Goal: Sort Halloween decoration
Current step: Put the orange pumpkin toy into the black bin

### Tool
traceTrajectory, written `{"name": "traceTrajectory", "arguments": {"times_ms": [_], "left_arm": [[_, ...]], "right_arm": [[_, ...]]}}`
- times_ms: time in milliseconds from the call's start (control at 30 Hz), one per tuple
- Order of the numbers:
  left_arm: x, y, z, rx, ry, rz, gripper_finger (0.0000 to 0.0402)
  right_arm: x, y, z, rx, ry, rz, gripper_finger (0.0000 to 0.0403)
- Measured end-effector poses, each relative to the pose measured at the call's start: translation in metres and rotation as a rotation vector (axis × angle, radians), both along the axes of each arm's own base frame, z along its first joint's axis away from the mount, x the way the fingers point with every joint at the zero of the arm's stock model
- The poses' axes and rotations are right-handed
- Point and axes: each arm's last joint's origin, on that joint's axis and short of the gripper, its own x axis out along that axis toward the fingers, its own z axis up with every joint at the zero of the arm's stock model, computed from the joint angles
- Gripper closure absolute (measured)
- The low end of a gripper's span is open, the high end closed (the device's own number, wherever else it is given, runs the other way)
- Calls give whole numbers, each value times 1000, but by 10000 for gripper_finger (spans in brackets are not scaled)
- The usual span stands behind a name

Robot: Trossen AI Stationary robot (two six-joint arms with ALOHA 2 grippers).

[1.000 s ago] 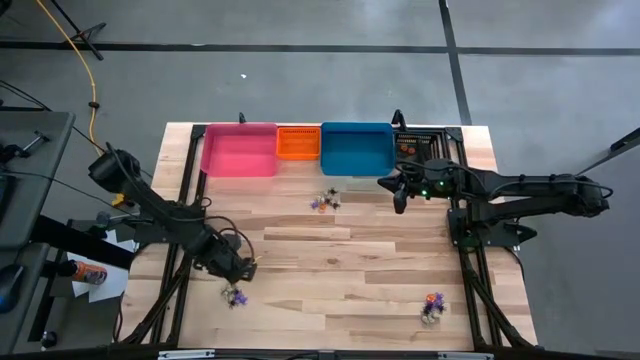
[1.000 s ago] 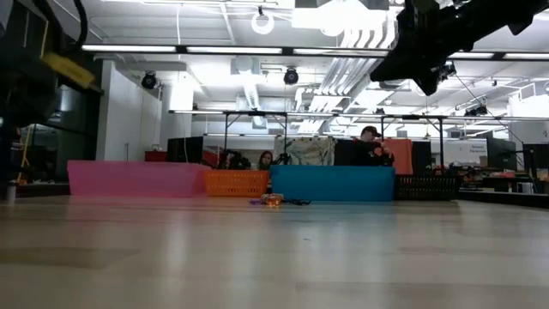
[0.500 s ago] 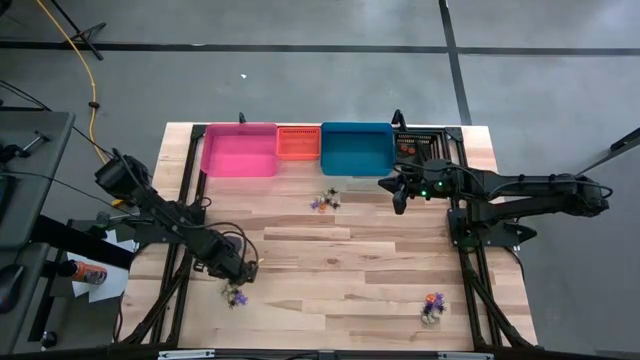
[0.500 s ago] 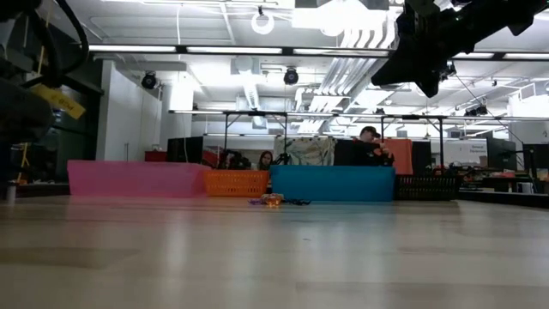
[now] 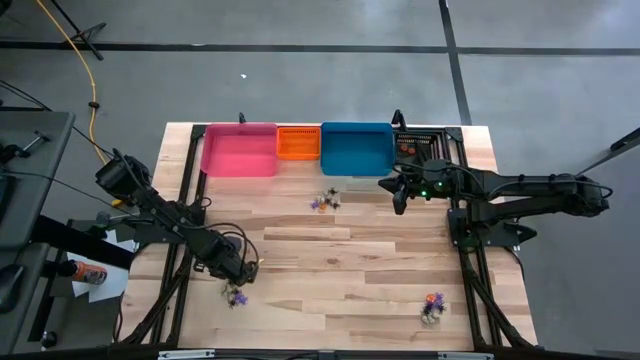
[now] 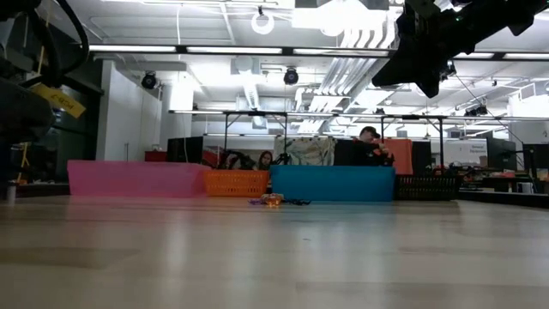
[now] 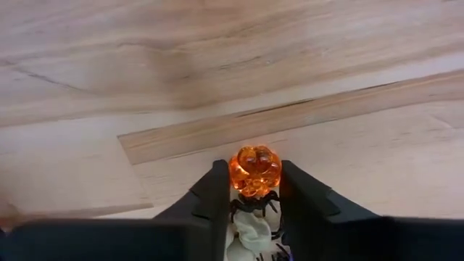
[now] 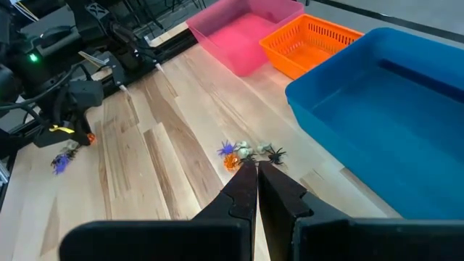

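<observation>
Three small heaps of trinkets lie on the wooden table: one in front of the blue bin (image 5: 324,201) (image 8: 246,152), one near the left near corner (image 5: 236,296), and one at the right near edge (image 5: 432,306). My left gripper (image 5: 245,270) sits just beyond the left heap, shut on an orange pumpkin trinket (image 7: 254,168). A black spider (image 7: 252,206) and a pale trinket (image 7: 250,235) show between its fingers behind the pumpkin. My right gripper (image 5: 400,200) (image 8: 257,170) hangs shut above the table, right of the middle heap. My left gripper pinches the orange pumpkin trinket (image 7: 254,168) between its two fingers, close to their free ends, one finger (image 7: 217,192) on each side. The fingers slant down toward the table. Whether the pumpkin is off the wood, and whether the spider and pale piece are touched, I cannot tell.
Along the far edge stand a pink bin (image 5: 240,150), a small orange basket (image 5: 297,142), a blue bin (image 5: 357,148) and a black bin (image 5: 425,145). Bare wood lies across the middle of the table (image 5: 340,260). People sit in the room beyond (image 6: 371,137).
The left arm's upper links shifted a little toward the near edge, and its gripper stayed by the left heap. The right arm kept still.
</observation>
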Motion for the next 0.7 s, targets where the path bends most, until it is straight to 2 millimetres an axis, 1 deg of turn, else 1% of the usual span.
{"name": "traceTrajectory", "arguments": {"times_ms": [67, 133, 233, 367, 567, 633, 700], "left_arm": [[-1, 1, 2, -1, -13, -11, 343], [-1, 2, 5, 0, -26, -16, 353], [-4, 8, 10, 38, -44, -3, 352], [-5, 18, 24, 51, -105, 6, 346], [-3, 46, 53, 127, -325, 15, 355], [-2, 58, 64, 166, -414, 32, 357], [2, 70, 74, 211, -517, 47, 357]], "right_arm": [[0, 0, 0, 0, 0, 0, 392], [0, 0, 0, 0, 0, 0, 392], [0, 0, 0, 0, 0, 0, 392], [0, 0, 0, -1, -4, 0, 392], [1, 0, 2, -3, -26, 0, 392], [3, 0, 7, -4, -82, 15, 392], [6, 0, 15, -9, -175, 36, 392]]}}
